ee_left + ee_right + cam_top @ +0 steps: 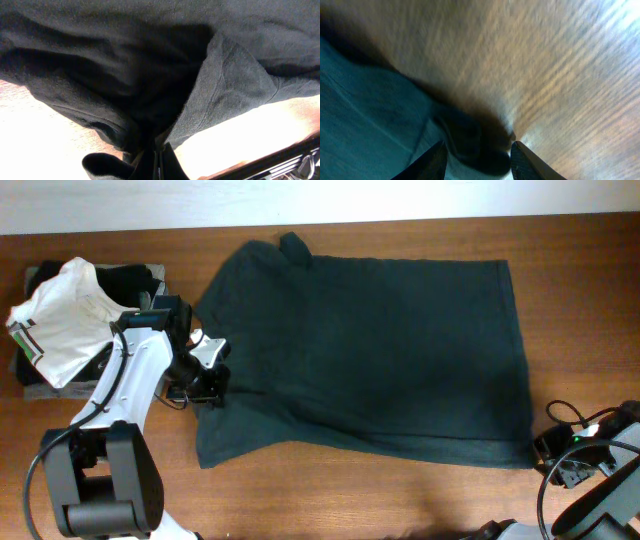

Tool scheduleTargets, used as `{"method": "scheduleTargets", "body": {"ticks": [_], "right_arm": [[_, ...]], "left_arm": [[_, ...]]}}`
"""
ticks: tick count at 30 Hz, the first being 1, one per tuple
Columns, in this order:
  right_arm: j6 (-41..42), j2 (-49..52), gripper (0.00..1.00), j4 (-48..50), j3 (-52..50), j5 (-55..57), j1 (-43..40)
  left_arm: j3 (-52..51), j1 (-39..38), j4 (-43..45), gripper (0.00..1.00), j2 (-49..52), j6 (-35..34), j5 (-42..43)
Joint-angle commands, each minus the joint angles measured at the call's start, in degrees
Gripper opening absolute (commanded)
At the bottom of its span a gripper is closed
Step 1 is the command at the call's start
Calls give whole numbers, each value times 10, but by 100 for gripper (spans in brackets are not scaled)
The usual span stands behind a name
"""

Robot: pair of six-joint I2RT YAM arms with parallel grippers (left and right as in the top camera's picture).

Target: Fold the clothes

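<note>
In the right wrist view the right gripper (pixel 478 146) stands with its fingers (pixel 438 161) spread apart, a corner of the dark green shirt (pixel 365 125) lying between them on the wooden table (pixel 560 65). In the left wrist view the left gripper (pixel 156 156) is pinched tight on a bunched fold of the shirt's edge. From overhead the shirt (pixel 380 350) lies spread flat across the middle of the table (pixel 585 300), the left gripper (pixel 210 383) at its left side, the right gripper (pixel 552 448) at its near right corner. Farther left sits a pile of clothes (pixel 60 325), white on top.
</note>
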Motion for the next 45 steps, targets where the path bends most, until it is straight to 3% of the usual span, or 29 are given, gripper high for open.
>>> {"method": "scheduleTargets", "body": {"ticks": [1, 3, 5, 6, 9, 13, 15, 18, 22, 25, 29, 32, 33, 34, 35, 37, 40, 42, 44, 45], "right_arm": [[3, -5, 43, 15, -3, -26, 0], [1, -5, 46, 13, 2, -37, 0], [0, -5, 40, 12, 4, -64, 0], [-14, -5, 28, 11, 4, -83, 0], [-15, -6, 5, 9, 13, -84, 0], [-16, -31, 4, -72, 78, -84, 0], [-30, -51, 4, -67, 89, -111, 0], [-99, -52, 4, -23, 89, -244, 0], [-102, -51, 4, 34, 89, -271, 19], [-80, -51, 4, 115, 89, -229, 89], [-39, -49, 4, 175, 89, -198, 94], [-39, -27, 5, 187, 89, -193, 94], [-39, -23, 17, 193, 89, -193, 94], [-39, -23, 46, 197, 89, -193, 94], [-39, -23, 59, 194, 89, -195, 93], [-39, -23, 62, 143, 89, -194, 93], [-40, -23, 63, 20, 89, -126, 94], [-44, -23, 63, -11, 89, -117, 94], [-44, -23, 63, -11, 89, -117, 94], [-44, -23, 63, -11, 89, -117, 94]], "left_arm": [[9, -1, 0, 0, -14, 1, 9], [9, -1, 0, 0, -14, 1, 9], [9, -1, 0, 0, -14, 1, 9], [9, -1, 0, 0, -14, 1, 9], [9, -1, 0, 1, -14, 1, 9], [13, 0, -1, 0, -14, 2, 8], [41, 0, 0, 0, -14, 2, -2], [64, -1, 30, 0, -14, 1, -12], [64, -1, 129, 0, -14, 12, -28], [64, -1, 192, 0, -14, 24, -26], [64, -3, 262, 1, -14, 38, -26], [63, -7, 284, 9, -14, 49, -26], [63, -7, 284, 14, -14, 49, -32], [63, -7, 283, 30, -14, 49, -43], [64, -7, 270, 49, -14, 48, -68], [64, -7, 202, 59, -14, 48, -112], [52, -7, 108, 62, -14, 5, -95], [-7, -7, 127, 61, -14, 5, -49], [-63, -7, 176, 52, -13, 5, -49], [-89, -7, 214, 52, -12, 5, -50]]}}
